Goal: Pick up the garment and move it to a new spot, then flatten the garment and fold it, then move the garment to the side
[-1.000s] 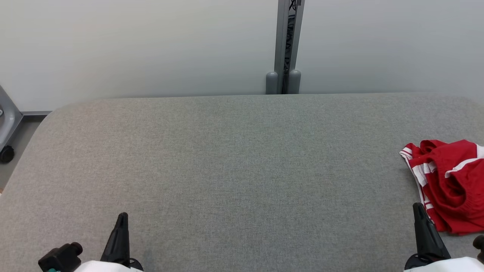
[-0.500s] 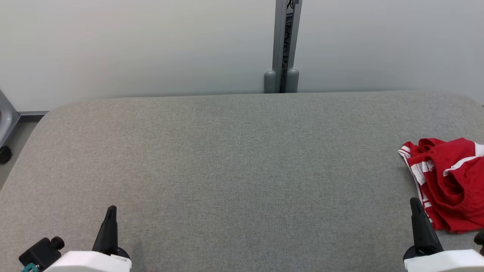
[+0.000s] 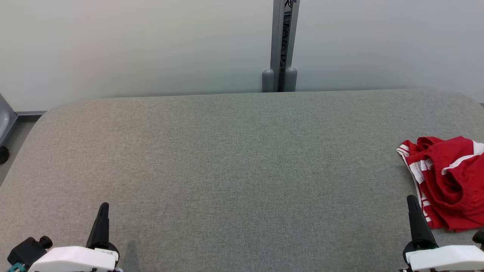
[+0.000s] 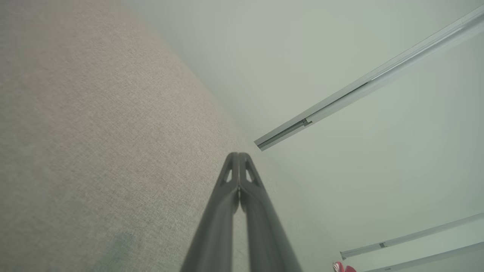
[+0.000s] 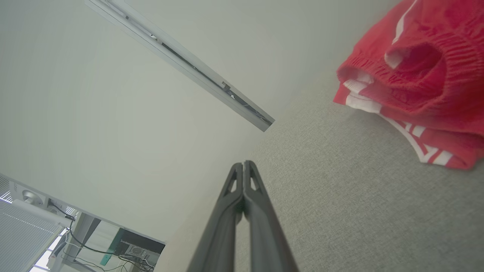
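Note:
The garment point(image 3: 448, 181) is red with white stripes and lies crumpled at the right edge of the grey fabric table point(image 3: 234, 158). It also fills the upper right of the right wrist view, garment point(image 5: 416, 75), and a red scrap of the garment point(image 4: 342, 268) peeks in at the bottom of the left wrist view. My right gripper point(image 3: 411, 202) stands just left of the garment, shut and empty; its fingertips point(image 5: 244, 166) meet. My left gripper point(image 3: 103, 208) hovers at the near left of the table, shut with nothing held point(image 4: 238, 156).
A grey post point(image 3: 280, 45) rises against the pale wall behind the table's far edge. A grey stand with a black castor point(image 3: 3, 154) sits on the floor at the far left. The table's rounded left corner point(image 3: 49, 111) lies near it.
The whole head view has shifted a little to the left and up, so the camera moved. Both grippers sit higher and more leftward in view; the garment lies as before.

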Robot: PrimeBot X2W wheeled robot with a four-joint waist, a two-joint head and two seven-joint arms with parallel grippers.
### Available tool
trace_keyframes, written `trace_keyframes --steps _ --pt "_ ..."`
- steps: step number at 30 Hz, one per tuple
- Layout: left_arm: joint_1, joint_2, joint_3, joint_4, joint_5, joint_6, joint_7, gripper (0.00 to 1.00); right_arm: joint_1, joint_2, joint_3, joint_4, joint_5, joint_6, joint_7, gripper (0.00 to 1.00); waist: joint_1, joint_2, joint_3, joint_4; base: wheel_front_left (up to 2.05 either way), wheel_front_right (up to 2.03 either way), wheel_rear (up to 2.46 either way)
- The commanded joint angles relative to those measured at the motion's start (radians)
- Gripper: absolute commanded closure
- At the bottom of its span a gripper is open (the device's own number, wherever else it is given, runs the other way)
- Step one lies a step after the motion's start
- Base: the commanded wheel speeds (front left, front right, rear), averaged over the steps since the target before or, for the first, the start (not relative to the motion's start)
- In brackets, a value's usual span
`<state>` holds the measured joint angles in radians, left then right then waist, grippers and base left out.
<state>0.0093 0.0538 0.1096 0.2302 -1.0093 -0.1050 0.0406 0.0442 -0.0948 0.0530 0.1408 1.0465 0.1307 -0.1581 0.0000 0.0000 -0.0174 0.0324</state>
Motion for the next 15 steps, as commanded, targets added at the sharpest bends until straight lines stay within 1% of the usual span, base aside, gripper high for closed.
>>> trace_keyframes --steps 1,15 --pt "-0.039 0.010 0.011 -0.009 -0.029 -0.007 0.008 1.00 -0.027 -0.003 0.000 -0.008 0.026 0.000 0.006 1.00 0.0000 0.0000 0.000 -0.001 0.00 0.00 0.00" --pt "-0.061 0.011 0.053 0.003 -0.166 -0.011 0.071 1.00 -0.047 0.008 0.005 0.006 0.162 0.000 0.022 1.00 0.0000 0.0000 0.004 -0.007 0.00 0.00 0.00"
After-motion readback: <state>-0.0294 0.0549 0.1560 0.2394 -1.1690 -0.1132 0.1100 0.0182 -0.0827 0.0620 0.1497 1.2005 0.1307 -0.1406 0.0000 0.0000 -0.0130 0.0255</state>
